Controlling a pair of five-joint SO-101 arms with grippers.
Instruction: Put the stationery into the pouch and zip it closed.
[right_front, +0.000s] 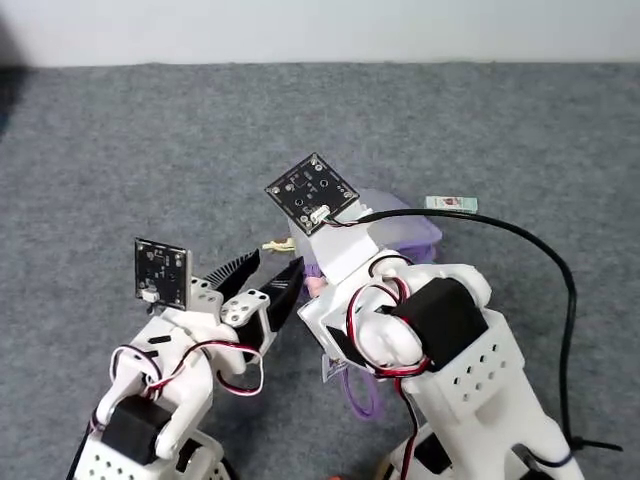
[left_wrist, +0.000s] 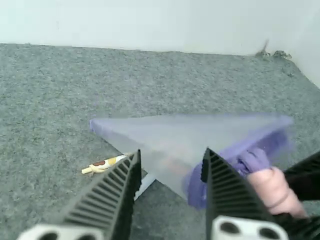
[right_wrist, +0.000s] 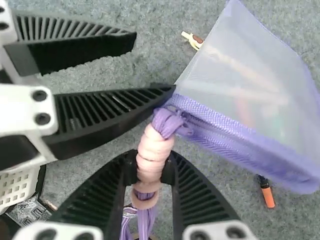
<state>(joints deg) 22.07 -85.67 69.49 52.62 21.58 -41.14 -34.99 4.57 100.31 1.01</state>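
The translucent purple pouch (right_wrist: 250, 95) is held up above the grey carpet with pens showing through its side. A pink pull (right_wrist: 150, 150) on a purple cord hangs off its zipper end, and my right gripper (right_wrist: 150, 158) is shut on that pull. My left gripper (left_wrist: 171, 155) is open, with the pouch's (left_wrist: 200, 137) near corner in front of its gap. One of its fingers (right_wrist: 110, 115) rests by the zipper end. In the high view the left gripper (right_front: 277, 263) sits beside the right arm (right_front: 420, 330), which covers much of the pouch (right_front: 410, 225).
A yellow pen (left_wrist: 105, 165) lies on the carpet by the pouch's far corner, its tip (right_front: 278, 245) showing from above. An orange marker (right_wrist: 266, 191) pokes out from under the pouch. A small white item (right_front: 452, 204) lies behind it. A black cable (right_front: 530, 245) runs at the right.
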